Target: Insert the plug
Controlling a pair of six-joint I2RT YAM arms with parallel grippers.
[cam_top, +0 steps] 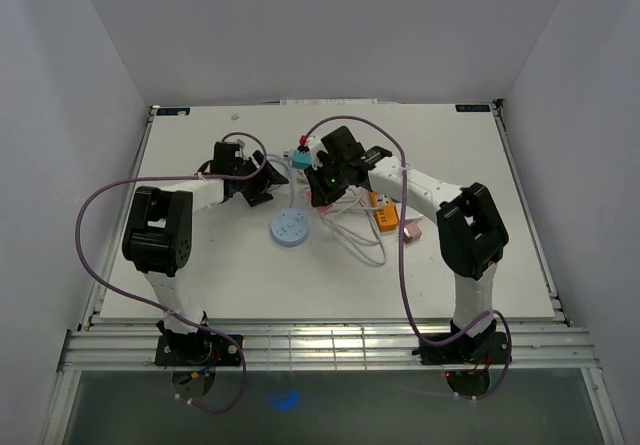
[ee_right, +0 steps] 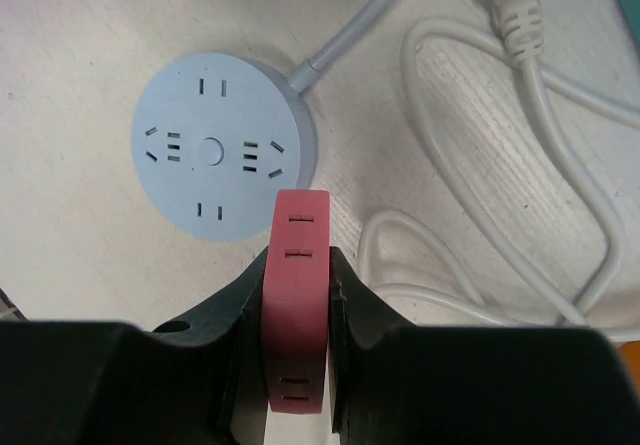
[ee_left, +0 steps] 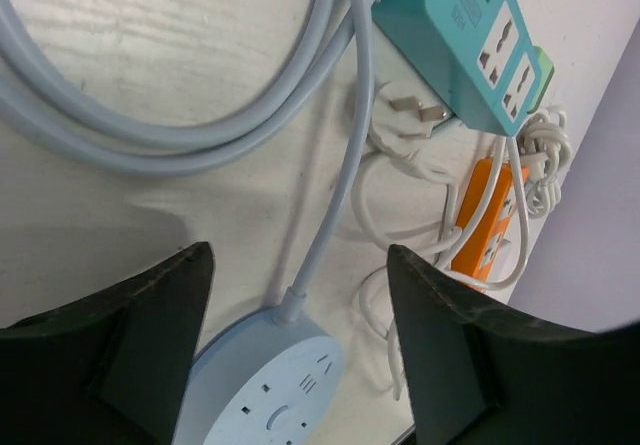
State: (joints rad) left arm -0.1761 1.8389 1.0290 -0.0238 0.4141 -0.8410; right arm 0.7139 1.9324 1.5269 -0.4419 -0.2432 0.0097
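The white plug lies on the desk, its metal pins showing. In the left wrist view it is beyond the round socket, up and to the right of it, and its pins touch the lower edge of a teal power strip. No gripper holds it. In the top view the plug is too small to make out.

The round socket is pale blue-grey and lies flat with its slots facing up. Its thick grey cable leaves its rim and goes away from it in wide loops. Thin white cords lie loose on the desk to the right of the round socket in the right wrist view.

The right gripper is closed on a red block that has pairs of slots on its face. The block stands out past the fingers, and in the right wrist view its end lies over the near rim of the round socket. Whether it touches the socket I cannot tell. In the top view red and teal show together at this gripper's tip, beyond the round socket. I cannot tell if the red block and the teal strip are one body.

The left gripper is spread wide and holds nothing. It is above the desk, with the far part of the round socket and the start of its cable showing between the fingers.

An orange power strip lies to the right of the round socket.
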